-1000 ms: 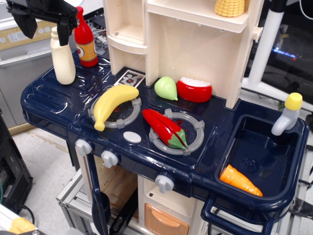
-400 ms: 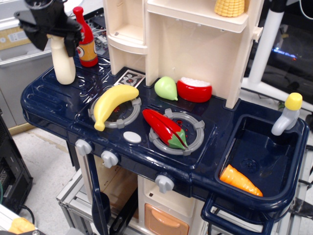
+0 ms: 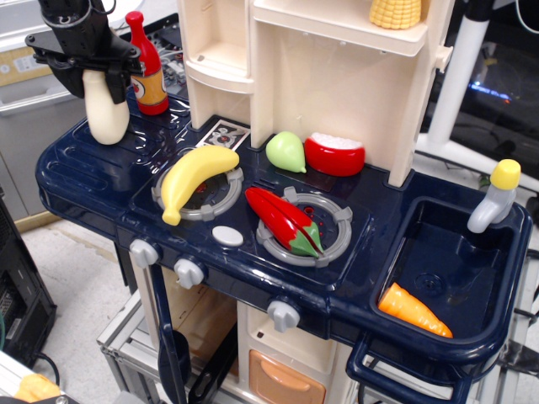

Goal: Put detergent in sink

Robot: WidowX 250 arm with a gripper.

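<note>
gripping the detergent neck, end effector far from sink.

Bottle: neck and cap hidden behind the black gripper; the fingers touch it.
Gripper: upper part cut off by the top edge.
Corn: top cut off by the edge.
Red bottle: left side partly hidden by the gripper.

Pale speckled floor below — grey cabinet left, white post right.
</note>
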